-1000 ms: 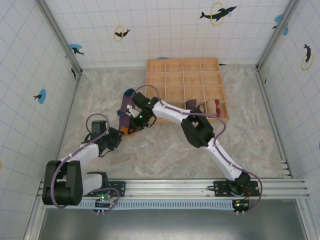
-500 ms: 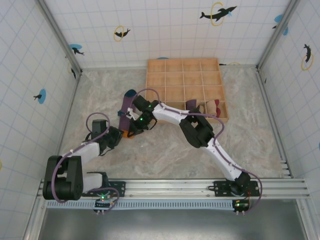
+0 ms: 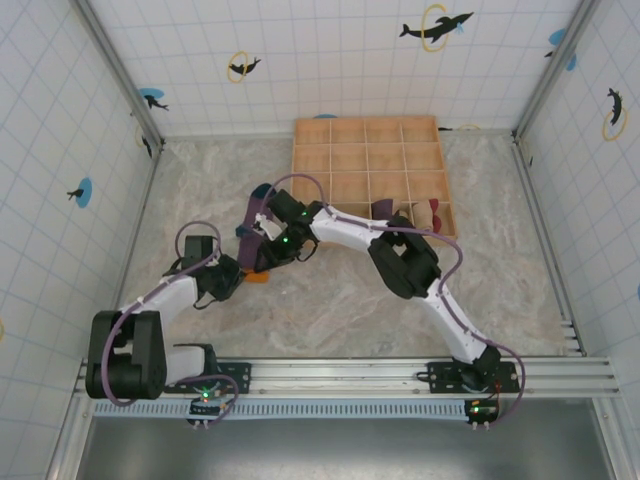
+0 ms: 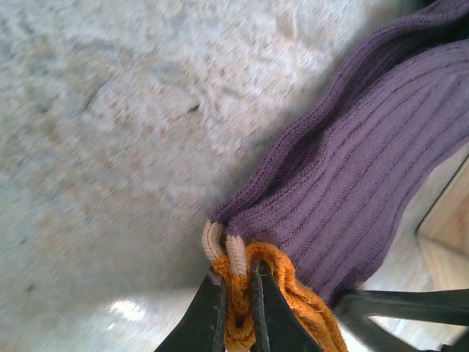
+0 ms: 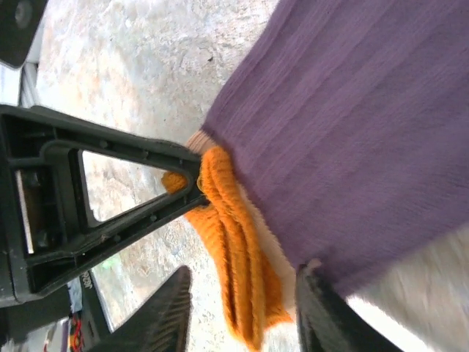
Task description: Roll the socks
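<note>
A purple ribbed sock point(image 3: 254, 214) with an orange cuff point(image 3: 257, 277) lies on the table left of the tray. My left gripper point(image 4: 238, 284) is shut on the orange cuff point(image 4: 292, 292), pinching its folded edge, with the purple sock point(image 4: 352, 183) stretching away up to the right. My right gripper point(image 5: 245, 297) stands open astride the loose end of the cuff point(image 5: 233, 249), its fingers point(image 5: 170, 312) apart and gripping nothing. The purple sock point(image 5: 352, 125) lies above it. From above, both grippers meet at the cuff, left gripper point(image 3: 238, 276) and right gripper point(image 3: 262, 256).
A wooden compartment tray point(image 3: 368, 160) sits at the back right. A dark purple sock point(image 3: 385, 208) and a tan sock with red stripes point(image 3: 431, 212) lie in its front row. Tiled walls enclose the table on three sides.
The left gripper has shut on the orange cuff. The right gripper, shut before, has opened and let go of the cuff. Both arms shifted slightly.
</note>
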You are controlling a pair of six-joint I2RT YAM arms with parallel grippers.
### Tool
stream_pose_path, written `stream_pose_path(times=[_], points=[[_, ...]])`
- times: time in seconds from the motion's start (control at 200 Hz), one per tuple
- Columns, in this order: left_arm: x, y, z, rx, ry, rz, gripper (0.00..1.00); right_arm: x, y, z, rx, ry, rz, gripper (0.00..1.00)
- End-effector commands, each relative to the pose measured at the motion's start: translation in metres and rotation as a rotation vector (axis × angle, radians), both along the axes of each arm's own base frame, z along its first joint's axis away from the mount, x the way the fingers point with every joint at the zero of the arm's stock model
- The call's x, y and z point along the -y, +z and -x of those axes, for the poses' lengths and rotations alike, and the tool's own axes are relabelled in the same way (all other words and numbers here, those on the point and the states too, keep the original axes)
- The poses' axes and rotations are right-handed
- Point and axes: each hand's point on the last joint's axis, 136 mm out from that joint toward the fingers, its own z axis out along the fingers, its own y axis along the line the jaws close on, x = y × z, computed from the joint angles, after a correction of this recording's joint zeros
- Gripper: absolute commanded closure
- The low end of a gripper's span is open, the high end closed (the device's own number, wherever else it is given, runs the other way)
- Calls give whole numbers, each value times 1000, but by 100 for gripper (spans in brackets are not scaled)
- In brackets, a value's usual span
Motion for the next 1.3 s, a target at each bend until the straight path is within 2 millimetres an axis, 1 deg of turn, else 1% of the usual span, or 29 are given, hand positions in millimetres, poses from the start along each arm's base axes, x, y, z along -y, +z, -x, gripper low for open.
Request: stream_pose_path(times=[0.0,0.085,0.135,0.14,0.155,0.185,0.22,0.3,0.345,0.37,0.4,0.52,0.606,0.711,0.871,1.126,1.296], points=[[1,-4,35,-128,-91,-27,100,5,48,-6,261,0,-40,49],[10,0,43,-149,-142,15,100,17,56,-3,419,-6,-23,44],[15,2,47,-158,-166,33,100,25,58,1,510,-5,-13,37],[15,2,48,-158,-168,34,100,25,61,1,523,-5,-17,37],[16,2,49,-161,-172,37,100,27,61,2,553,-5,-14,35],[18,3,52,-164,-182,45,100,32,63,5,614,-3,-10,33],[21,4,56,-171,-195,57,100,37,66,12,690,8,-8,29],[30,7,61,-179,-225,95,100,49,66,27,872,39,5,27],[33,10,63,-184,-235,104,100,55,65,37,974,58,16,26],[34,10,64,-187,-236,104,100,54,70,41,1036,58,-3,26],[35,11,65,-187,-230,105,100,58,67,49,1091,83,5,27],[39,9,71,-199,-222,128,100,64,59,83,1305,182,8,30],[40,4,78,-230,-229,130,100,67,54,100,1434,221,12,33],[34,2,84,-255,-229,94,100,63,46,114,1508,266,1,36],[35,7,84,-267,-252,95,100,50,38,128,1623,341,-6,37],[36,15,87,-290,-301,89,100,27,17,139,1676,442,-12,44],[37,17,89,-297,-317,99,100,17,1,138,1697,489,16,49]])
